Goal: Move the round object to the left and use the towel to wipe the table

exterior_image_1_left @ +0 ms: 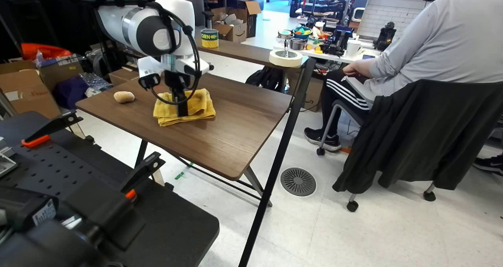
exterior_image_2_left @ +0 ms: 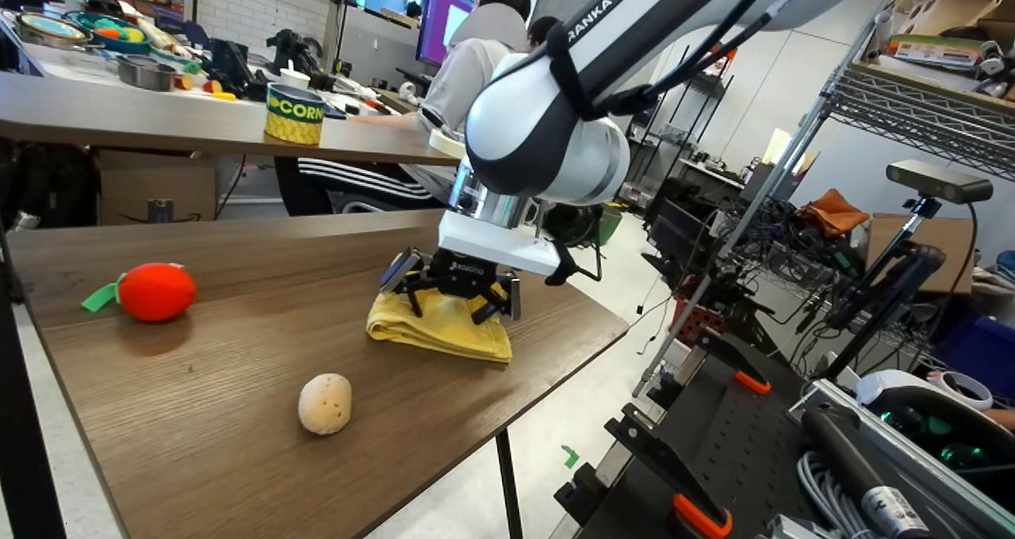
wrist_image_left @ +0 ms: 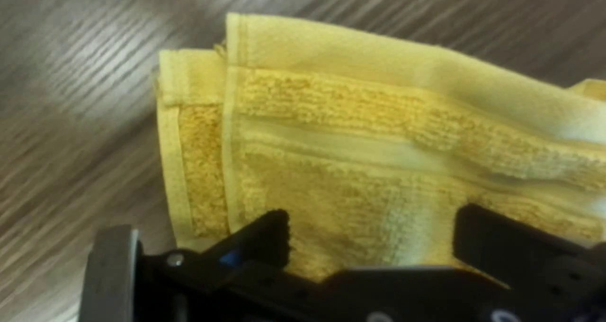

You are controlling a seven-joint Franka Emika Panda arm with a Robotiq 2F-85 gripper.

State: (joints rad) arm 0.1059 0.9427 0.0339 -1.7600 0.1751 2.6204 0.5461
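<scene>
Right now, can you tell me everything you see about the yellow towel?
The yellow towel is folded into layers that don't line up neatly. It looks like cloth, with fuzzy, loopy patches, smoother bands and stitched edges. It lies a little rumpled on the brown table, right under the robot's open gripper. The gripper's fingers reach down to it, but I can't tell whether they touch it.

On your brown table (exterior_image_2_left: pixel 238 460) you have a folded yellow towel (exterior_image_2_left: pixel 444 338), a pale pitted lump (exterior_image_2_left: pixel 324 403) and, apart from both, a red round object (exterior_image_2_left: pixel 156 292) with a green tab (exterior_image_2_left: pixel 101 296).
</scene>
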